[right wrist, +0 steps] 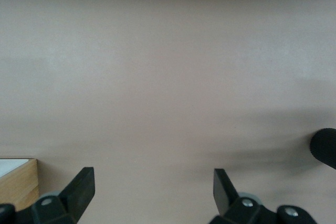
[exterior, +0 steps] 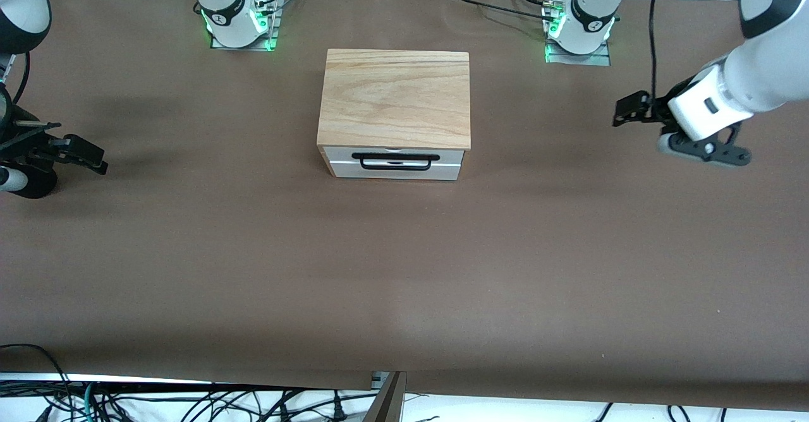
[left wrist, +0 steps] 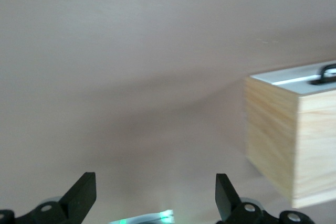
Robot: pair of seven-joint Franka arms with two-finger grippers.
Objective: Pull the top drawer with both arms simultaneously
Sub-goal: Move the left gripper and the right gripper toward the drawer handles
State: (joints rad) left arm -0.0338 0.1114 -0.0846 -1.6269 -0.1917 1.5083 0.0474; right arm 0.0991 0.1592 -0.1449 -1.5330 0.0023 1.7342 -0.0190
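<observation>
The top drawer (exterior: 394,169) is pushed shut in a small cabinet at the middle of the table. It has a white front and a long black bar handle (exterior: 395,158), under a pale wood top slab (exterior: 395,96). My left gripper (exterior: 670,134) is open and empty, over the table toward the left arm's end, well apart from the cabinet. Its wrist view (left wrist: 156,187) shows the cabinet's wood side (left wrist: 273,135) and the handle's end (left wrist: 328,72). My right gripper (exterior: 69,147) is open and empty toward the right arm's end. Its wrist view (right wrist: 154,182) shows a cabinet corner (right wrist: 18,184).
Brown covering (exterior: 404,270) spreads over the whole table. The two arm bases with green lights (exterior: 240,24) (exterior: 578,30) stand farther from the front camera than the cabinet. Loose cables (exterior: 189,403) hang below the table's near edge.
</observation>
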